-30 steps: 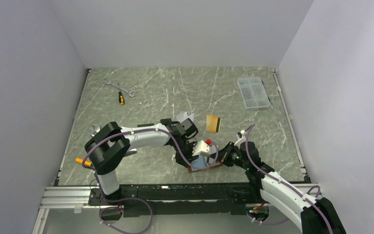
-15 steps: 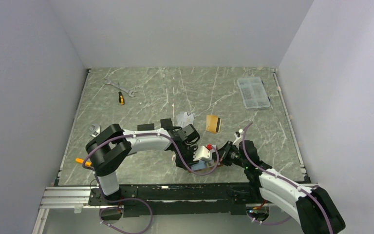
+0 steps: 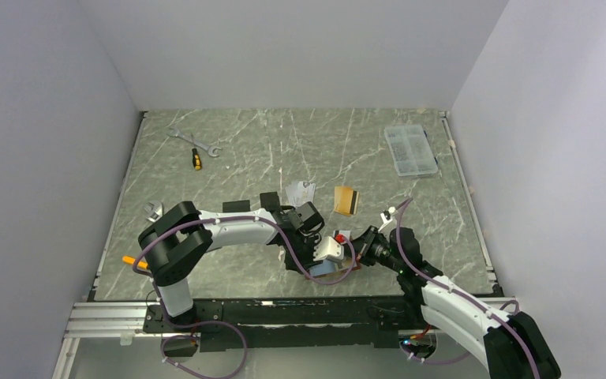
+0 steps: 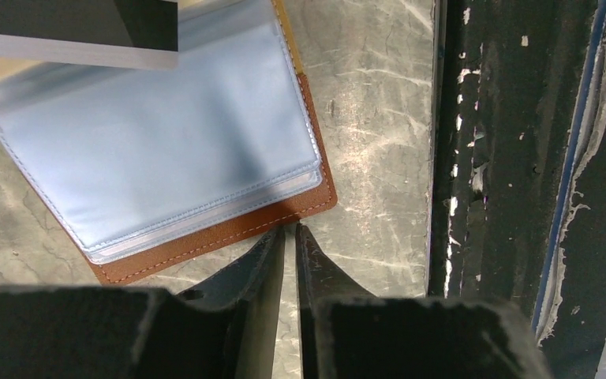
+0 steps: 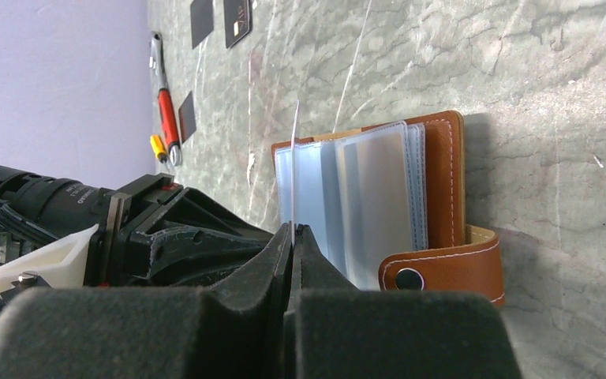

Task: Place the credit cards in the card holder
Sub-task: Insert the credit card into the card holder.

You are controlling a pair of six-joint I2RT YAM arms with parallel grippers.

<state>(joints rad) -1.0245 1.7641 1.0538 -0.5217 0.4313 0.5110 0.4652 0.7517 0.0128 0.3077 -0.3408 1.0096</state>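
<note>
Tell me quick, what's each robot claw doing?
Left gripper: open just a slit, empty, beside the tan-brown leather card holder.
Right gripper: shut on a thin pale card.

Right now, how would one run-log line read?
right tool: shut on card | card holder: open | left tool: at holder edge

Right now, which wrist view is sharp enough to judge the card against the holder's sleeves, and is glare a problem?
Right wrist: card holder stitching crisp, card a thin edge-on line, near fingers soft. Left wrist: the holder's sleeves hazy with mild sheen, top corner blurred. Top view: holder too small and largely covered.
</note>
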